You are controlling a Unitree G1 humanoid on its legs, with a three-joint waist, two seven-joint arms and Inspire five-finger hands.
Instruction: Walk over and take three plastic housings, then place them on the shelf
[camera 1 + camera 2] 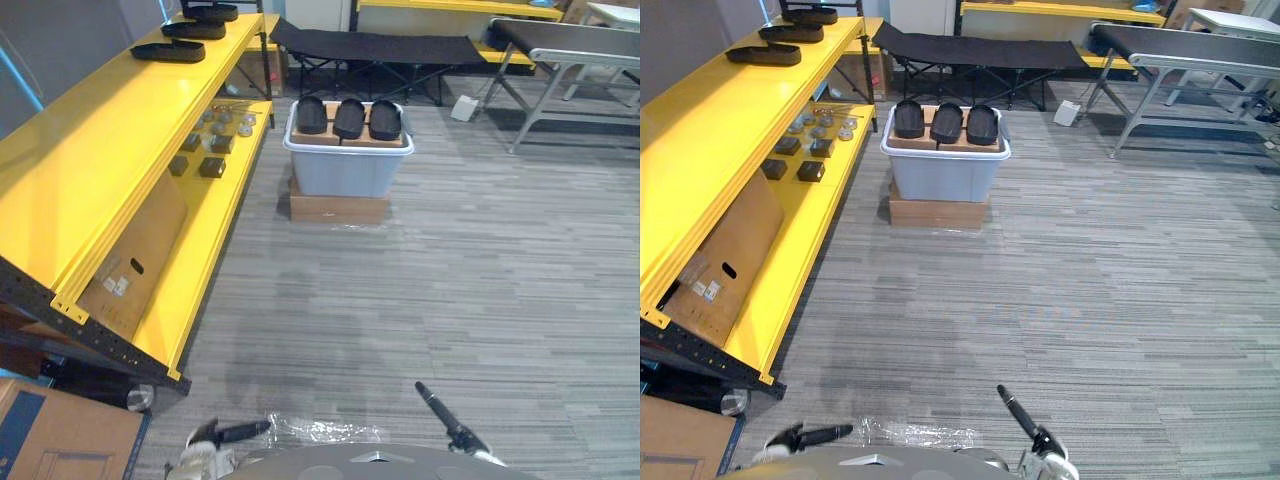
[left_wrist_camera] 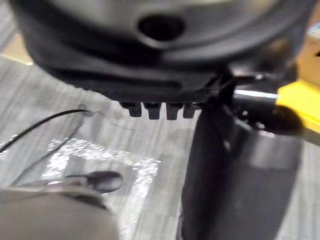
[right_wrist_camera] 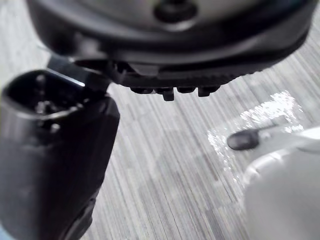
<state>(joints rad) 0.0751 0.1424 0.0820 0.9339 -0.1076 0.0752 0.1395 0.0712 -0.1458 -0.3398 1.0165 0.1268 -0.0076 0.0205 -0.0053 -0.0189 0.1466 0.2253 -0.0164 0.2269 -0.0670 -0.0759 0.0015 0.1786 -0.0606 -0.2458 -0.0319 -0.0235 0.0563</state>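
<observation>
- Showing the left hand [image 1: 225, 433] and the right hand [image 1: 445, 413] low before us and well apart. A strip of clear film [image 1: 320, 430] lies on the floor [image 1: 470, 280] between them.
- In the left wrist view we see the left fingers [image 2: 150, 109] released and holding nothing. In the right wrist view the right fingers [image 3: 168, 93] are also released and empty.
- Three black plastic housings [image 1: 349, 118] lie side by side, far ahead of both sets of fingers. They rest on cardboard pieces [image 1: 345, 141] across the top of a pale bin [image 1: 345, 170].
- The bin stands on a flat cardboard box [image 1: 338, 209] on the floor.
- A yellow shelf [image 1: 110, 150] runs ahead and to the left of the left fingers. We note three further housings [image 1: 168, 50] in a row at the far end of its upper level.
- Small parts [image 1: 212, 160] sit on its lower level, and a cardboard sheet [image 1: 135, 262] leans there, nearer the fingers.
- A black cot [image 1: 380, 46] stands beyond the bin. A grey-framed belt conveyor stands far ahead and to the right of the right fingers.
</observation>
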